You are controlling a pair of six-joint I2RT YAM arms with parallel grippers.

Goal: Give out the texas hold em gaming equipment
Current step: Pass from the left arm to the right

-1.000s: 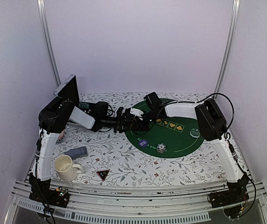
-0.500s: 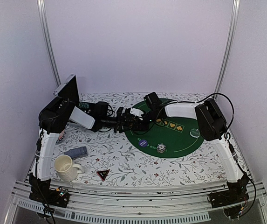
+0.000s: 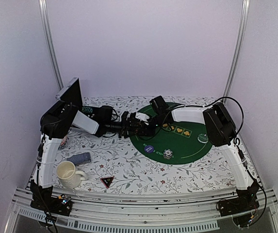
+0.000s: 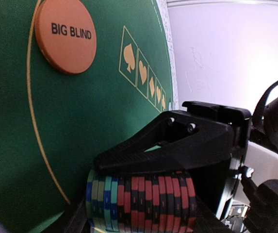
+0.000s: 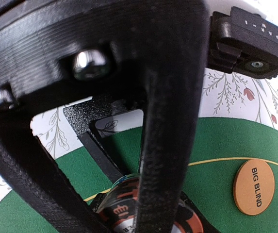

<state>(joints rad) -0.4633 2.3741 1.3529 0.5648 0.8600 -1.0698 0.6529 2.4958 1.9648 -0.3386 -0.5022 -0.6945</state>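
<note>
A sideways stack of poker chips [image 4: 143,201], red-and-black with a few blue and green ones, sits between my left gripper's fingers; my left gripper [image 3: 138,127] is shut on it over the green mat [image 3: 187,145]. My right gripper [image 3: 146,127] meets it there. One right finger [image 4: 177,145] lies along the top of the stack. In the right wrist view the stack [image 5: 122,206] shows between and behind my right fingers [image 5: 165,145]; whether they clamp it is unclear. An orange BIG BLIND button [image 4: 66,36] lies on the mat, also seen in the right wrist view [image 5: 253,191].
On the mat lie a blue button [image 3: 150,148], a small chip stack [image 3: 167,154] and a pale round disc [image 3: 203,138]. At the near left are grey-blue cards [image 3: 79,158], a cream mug [image 3: 68,174] and a black triangular marker [image 3: 106,181].
</note>
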